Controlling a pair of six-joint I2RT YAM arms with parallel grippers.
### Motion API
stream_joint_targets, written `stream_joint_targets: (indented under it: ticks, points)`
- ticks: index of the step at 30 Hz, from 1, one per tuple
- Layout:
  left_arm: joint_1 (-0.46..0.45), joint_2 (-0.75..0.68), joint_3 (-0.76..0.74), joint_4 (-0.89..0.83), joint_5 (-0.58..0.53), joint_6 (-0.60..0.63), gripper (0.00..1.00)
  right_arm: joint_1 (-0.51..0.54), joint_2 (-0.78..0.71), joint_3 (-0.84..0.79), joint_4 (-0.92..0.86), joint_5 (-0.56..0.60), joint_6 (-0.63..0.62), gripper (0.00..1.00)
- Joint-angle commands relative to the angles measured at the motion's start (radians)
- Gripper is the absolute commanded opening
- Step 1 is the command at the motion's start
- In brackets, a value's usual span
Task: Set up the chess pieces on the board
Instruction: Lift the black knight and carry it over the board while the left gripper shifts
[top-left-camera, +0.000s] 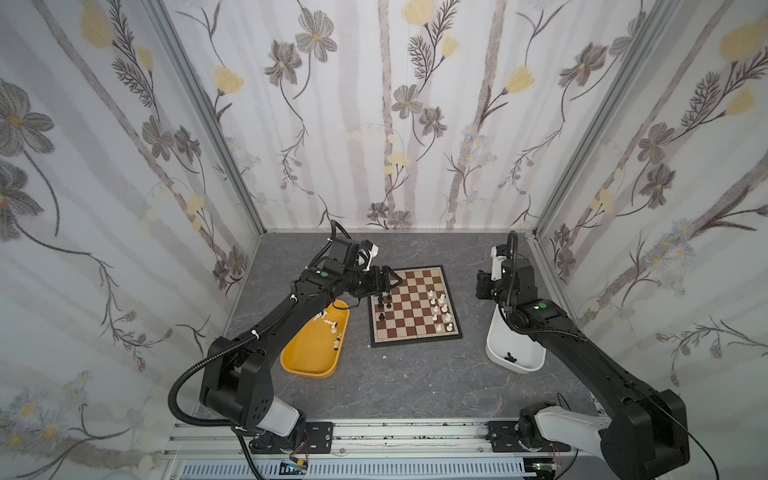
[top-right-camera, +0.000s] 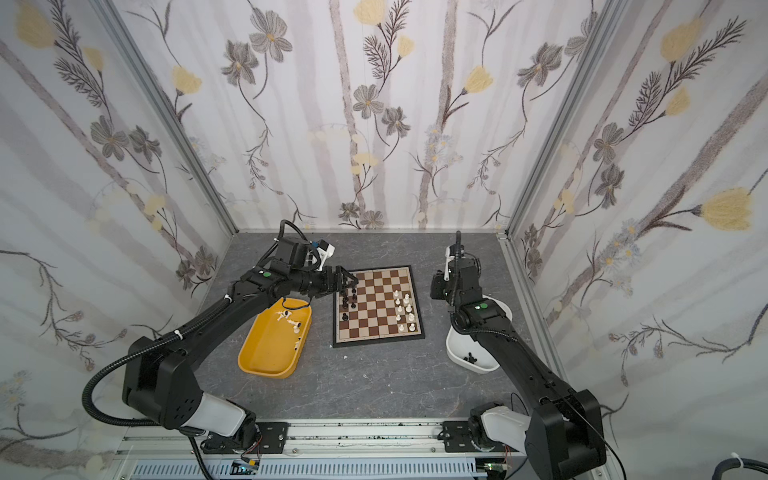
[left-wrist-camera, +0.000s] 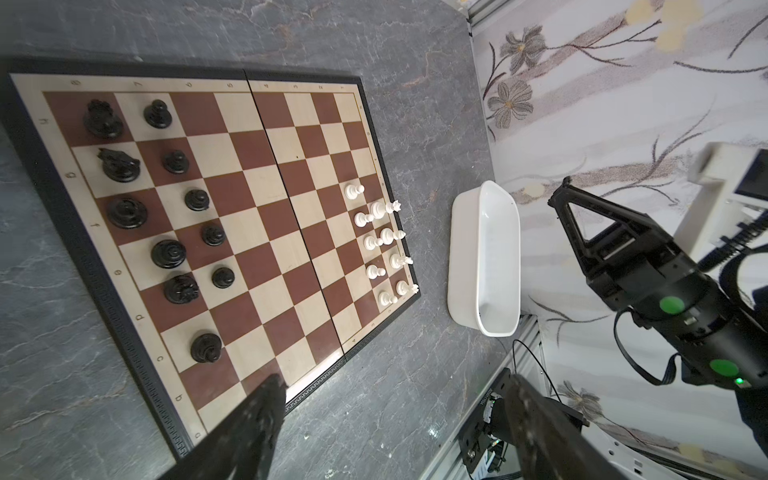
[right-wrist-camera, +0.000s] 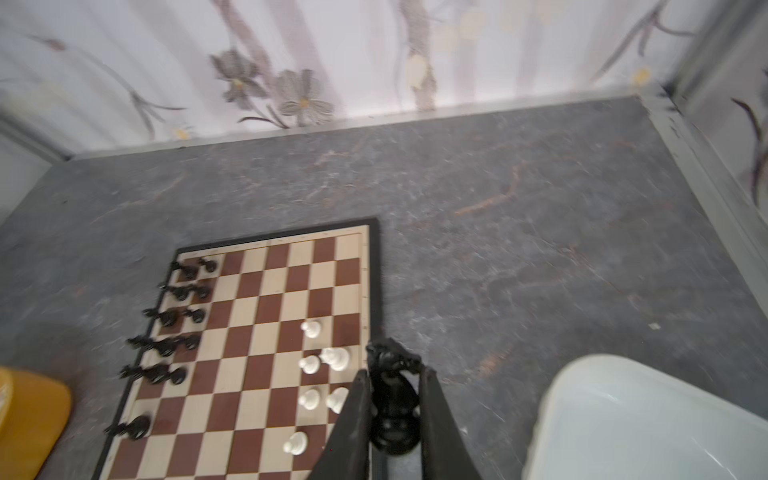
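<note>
Blk/wht chess pieces (left-wrist-camera: 126, 212) on board (left-wrist-camera: 257, 232) (opp. edges)

Board (top-left-camera: 409, 316) between yellow tub (top-left-camera: 307, 357) and white tub (top-left-camera: 500, 345), chess pieces (top-left-camera: 444, 308) on it

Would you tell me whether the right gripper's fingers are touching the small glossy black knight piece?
Touching: in the right wrist view both fingers press against the black knight.

The chess pieces (left-wrist-camera: 167, 253) are glossy plastic, the board (left-wrist-camera: 266, 232) smooth.
</note>
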Motion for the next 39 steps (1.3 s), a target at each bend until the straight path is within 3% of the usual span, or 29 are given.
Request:
stream_joint_targets:
  ticks: [1,7,13,27,39]
  points:
    - [-0.021,0.045,0.052,-0.017,0.081,0.001,0.83,0.113,0.042,0.010,0.204,-0.049,-0.230,0.12]
    - [-0.065,0.138,0.153,-0.053,0.108,0.015,0.76,0.248,0.164,0.061,0.218,-0.133,-0.391,0.14]
    - [-0.094,0.215,0.271,-0.158,0.089,0.073,0.66,0.305,0.153,0.013,0.283,-0.179,-0.493,0.14]
    - [-0.095,0.219,0.265,-0.150,0.123,0.049,0.39,0.304,0.117,-0.029,0.302,-0.176,-0.489,0.13]
    - [-0.094,0.208,0.251,-0.158,0.148,0.040,0.29,0.289,0.106,-0.035,0.305,-0.177,-0.477,0.13]
